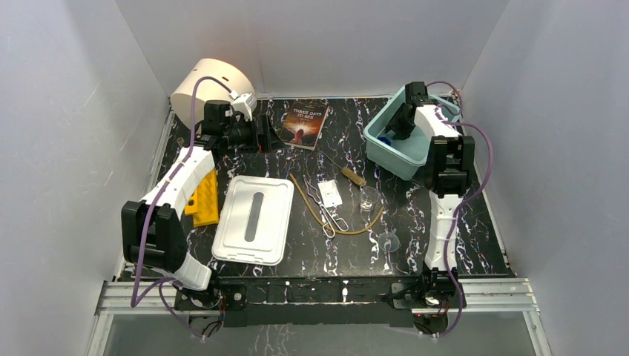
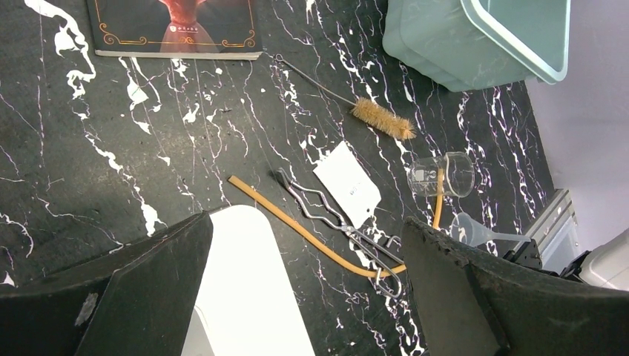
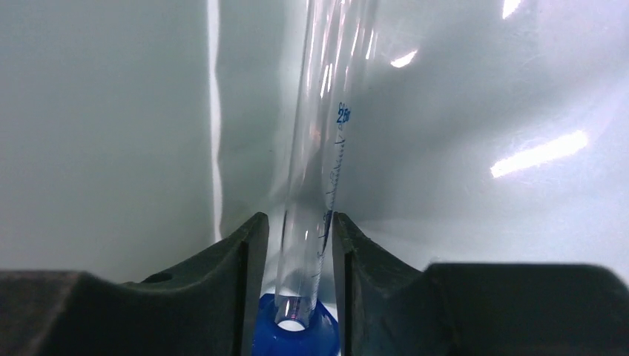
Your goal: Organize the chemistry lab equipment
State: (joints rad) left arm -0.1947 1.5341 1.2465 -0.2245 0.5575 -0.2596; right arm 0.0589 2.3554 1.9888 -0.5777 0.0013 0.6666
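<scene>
In the right wrist view a clear graduated tube (image 3: 326, 148) with a blue end (image 3: 293, 337) stands between the fingers of my right gripper (image 3: 295, 222), with thin gaps on both sides, inside the teal bin (image 1: 378, 148). The right gripper (image 1: 394, 127) is down in that bin. On the table lie metal tongs (image 2: 337, 222), tan rubber tubing (image 2: 259, 194), a white packet (image 2: 347, 184), a brown brush (image 2: 382, 119), a small glass beaker (image 2: 441, 174) and a clear funnel (image 2: 471, 230). My left gripper (image 2: 305, 222) hangs wide open at the back left, holding nothing.
A dark-covered book (image 1: 303, 122) lies at the back middle, and a big cream cylinder (image 1: 208, 85) stands at the back left. A white lid (image 1: 252, 219) lies front left with a yellow block (image 1: 204, 199) beside it. Grey walls close in three sides.
</scene>
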